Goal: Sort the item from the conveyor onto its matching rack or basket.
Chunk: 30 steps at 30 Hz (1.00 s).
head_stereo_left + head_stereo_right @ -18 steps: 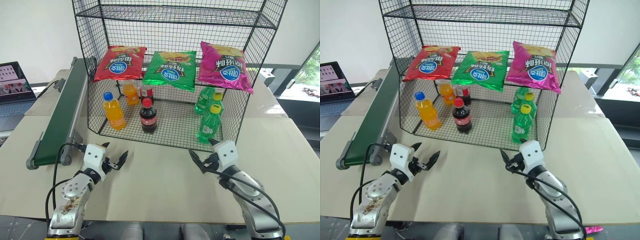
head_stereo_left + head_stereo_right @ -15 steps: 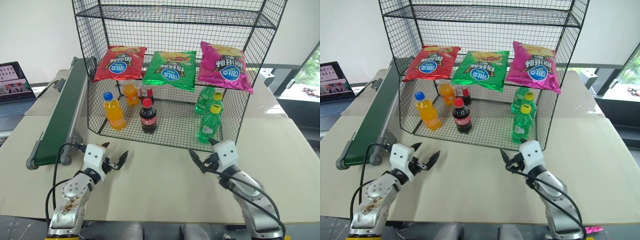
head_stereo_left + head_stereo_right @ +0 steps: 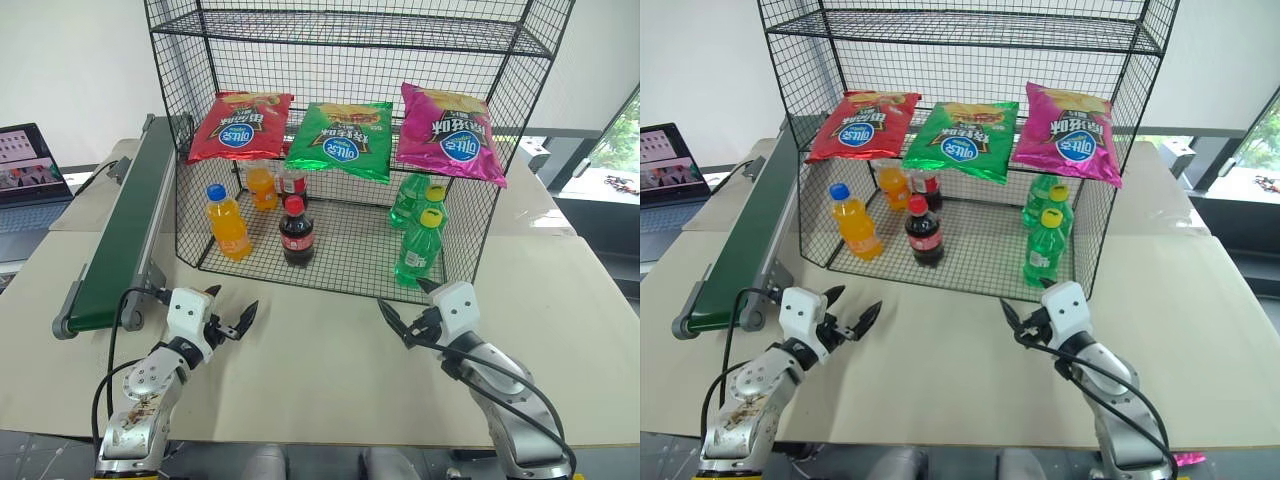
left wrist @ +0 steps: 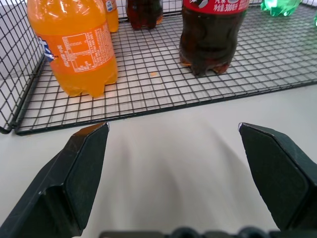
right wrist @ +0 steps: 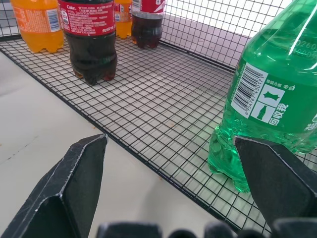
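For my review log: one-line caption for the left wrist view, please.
Open left hand hovers over the table before the rack's bottom shelf, where an orange drink bottle and a cola bottle stand upright.

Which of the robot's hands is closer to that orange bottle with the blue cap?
Left. The left gripper hovers over the table just in front of the orange bottle; the right gripper is further across, before the green bottles.
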Tool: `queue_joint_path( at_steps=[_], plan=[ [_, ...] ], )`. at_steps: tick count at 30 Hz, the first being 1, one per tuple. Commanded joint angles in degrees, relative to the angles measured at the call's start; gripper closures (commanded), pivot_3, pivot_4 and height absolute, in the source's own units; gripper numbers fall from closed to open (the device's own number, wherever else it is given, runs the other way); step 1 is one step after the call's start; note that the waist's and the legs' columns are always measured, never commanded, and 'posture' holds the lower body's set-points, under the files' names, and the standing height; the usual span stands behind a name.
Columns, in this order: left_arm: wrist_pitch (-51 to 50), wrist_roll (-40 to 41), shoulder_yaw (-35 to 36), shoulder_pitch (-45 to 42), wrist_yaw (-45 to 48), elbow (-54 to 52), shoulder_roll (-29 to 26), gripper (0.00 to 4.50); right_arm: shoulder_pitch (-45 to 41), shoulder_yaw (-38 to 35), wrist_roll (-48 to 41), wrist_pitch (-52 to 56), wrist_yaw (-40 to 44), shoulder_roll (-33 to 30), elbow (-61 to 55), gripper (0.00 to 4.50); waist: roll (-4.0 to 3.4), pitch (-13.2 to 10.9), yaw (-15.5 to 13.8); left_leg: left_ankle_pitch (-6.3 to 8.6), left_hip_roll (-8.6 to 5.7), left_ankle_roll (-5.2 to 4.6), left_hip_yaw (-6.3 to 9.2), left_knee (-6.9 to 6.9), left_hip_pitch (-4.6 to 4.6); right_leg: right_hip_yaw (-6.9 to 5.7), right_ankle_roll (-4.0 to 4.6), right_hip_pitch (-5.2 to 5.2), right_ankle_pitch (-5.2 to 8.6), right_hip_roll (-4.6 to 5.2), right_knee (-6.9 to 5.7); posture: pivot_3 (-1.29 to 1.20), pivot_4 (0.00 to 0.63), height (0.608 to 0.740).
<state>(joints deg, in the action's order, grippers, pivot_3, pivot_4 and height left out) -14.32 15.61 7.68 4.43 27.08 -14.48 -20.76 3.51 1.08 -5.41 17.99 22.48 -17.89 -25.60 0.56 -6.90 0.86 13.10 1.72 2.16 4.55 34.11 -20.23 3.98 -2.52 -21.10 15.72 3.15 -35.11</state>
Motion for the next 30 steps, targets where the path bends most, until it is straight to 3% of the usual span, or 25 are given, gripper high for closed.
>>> queue_joint_path(
  at_steps=[1, 30],
  plan=[
    [-0.11, 1.31, 0.93, -0.34, 0.4, -2.63, -0.59, 0.02, 0.08, -0.16, -0.53, -0.62, -0.48, 0.11, -3.1, 0.0, 0.0, 0.0, 0.01, 0.0, 0.0, 0.0, 0.0, 0.0, 0.0, 0.0, 0.0, 0.0, 0.0, 0.0, 0.0, 0.0, 0.15, 0.738],
    [-1.14, 2.46, 0.51, -0.79, 0.87, -4.01, -1.65, 0.02, -0.18, 0.59, -0.58, 0.88, -1.33, 0.0, -4.64, 0.0, 0.0, 0.0, 0.0, 0.0, 0.0, 0.0, 0.0, 0.0, 0.0, 0.0, -0.01, 0.0, 0.01, 0.0, 0.0, 0.0, 0.15, 0.738]
  ],
)
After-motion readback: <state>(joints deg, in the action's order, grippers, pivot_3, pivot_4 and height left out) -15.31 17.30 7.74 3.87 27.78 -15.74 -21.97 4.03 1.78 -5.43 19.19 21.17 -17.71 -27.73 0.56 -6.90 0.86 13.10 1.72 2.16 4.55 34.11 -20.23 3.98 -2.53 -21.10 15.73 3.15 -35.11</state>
